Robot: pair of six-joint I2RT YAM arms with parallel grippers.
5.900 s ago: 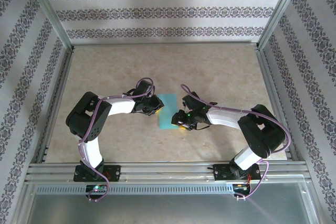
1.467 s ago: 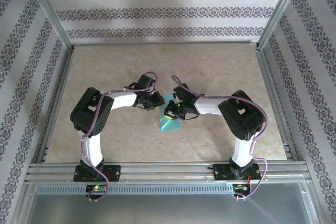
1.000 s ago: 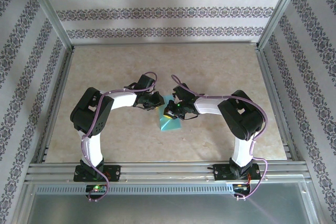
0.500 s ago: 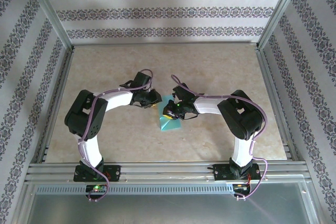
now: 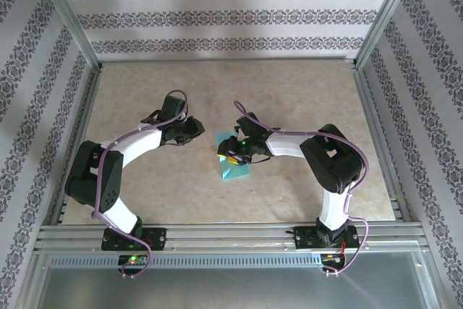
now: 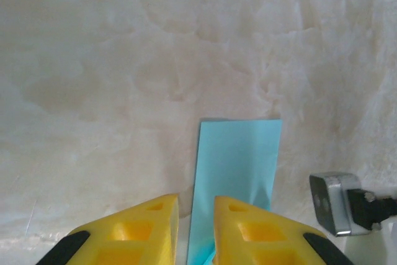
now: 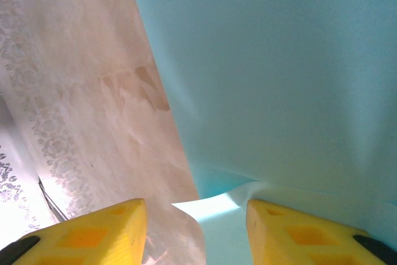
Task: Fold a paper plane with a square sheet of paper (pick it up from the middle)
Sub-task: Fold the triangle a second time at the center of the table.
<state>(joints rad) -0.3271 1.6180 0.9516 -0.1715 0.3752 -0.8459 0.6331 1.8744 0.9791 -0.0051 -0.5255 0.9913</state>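
Observation:
The paper plane (image 5: 235, 168) is a folded light-blue sheet lying flat on the beige table, mid-way between the arms. My right gripper (image 5: 228, 153) hovers over its upper part. In the right wrist view its yellow fingers stand partly apart (image 7: 195, 212) above the blue paper (image 7: 279, 79), with a raised white-lit flap between them and nothing pinched. My left gripper (image 5: 192, 130) sits to the left of the paper, apart from it. Its fingers (image 6: 196, 209) show a narrow gap with nothing in it, and the paper strip (image 6: 239, 159) lies on the table beyond.
The marble-look table (image 5: 289, 92) is ringed by aluminium posts and patterned walls. A metal rail (image 5: 231, 233) runs along the near edge by the arm bases. A metal part of the right gripper (image 6: 338, 203) appears beside the paper in the left wrist view.
The left arm has swung back and to the left, away from the paper. The right gripper is still part open over the paper, which stays on the table.

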